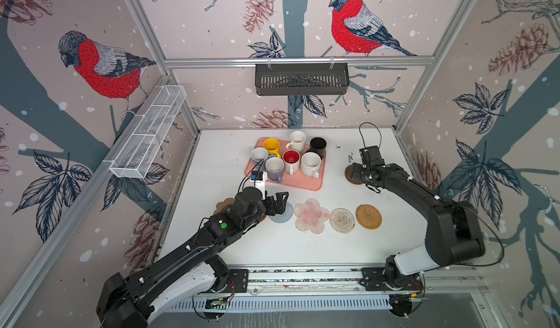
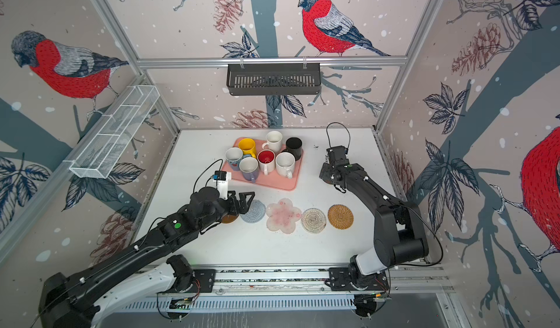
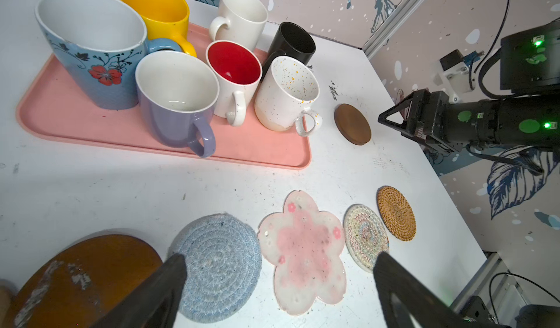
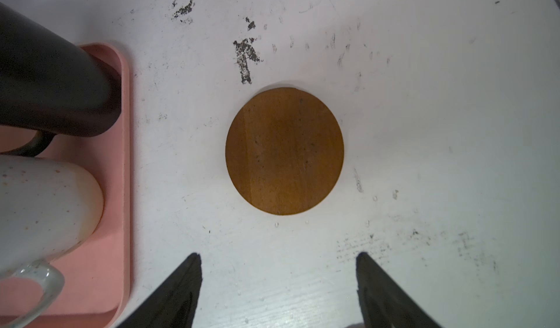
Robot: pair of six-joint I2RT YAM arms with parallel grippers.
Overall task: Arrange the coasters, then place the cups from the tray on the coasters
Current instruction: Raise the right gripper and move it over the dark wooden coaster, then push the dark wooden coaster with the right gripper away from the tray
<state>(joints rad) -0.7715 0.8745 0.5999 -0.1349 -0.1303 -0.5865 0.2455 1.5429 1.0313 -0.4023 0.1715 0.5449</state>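
brown disc coaster (image 4: 285,151) lies flat on the table (image 4: 424,99) beside your tray (image 4: 125,160), right gripper (image 4: 278,256) pointing down just over it, fingers spread and empty; left gripper (image 3: 280,256) is released too.

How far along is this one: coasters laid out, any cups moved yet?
Done: crochet coaster, flower coaster, rope coaster and rattan coaster lie in a row. In hand: the open right gripper hovers over a brown disc lying beside the tray, apart from the row; the left gripper is open, empty. Left: all seven mugs stand on the tray.
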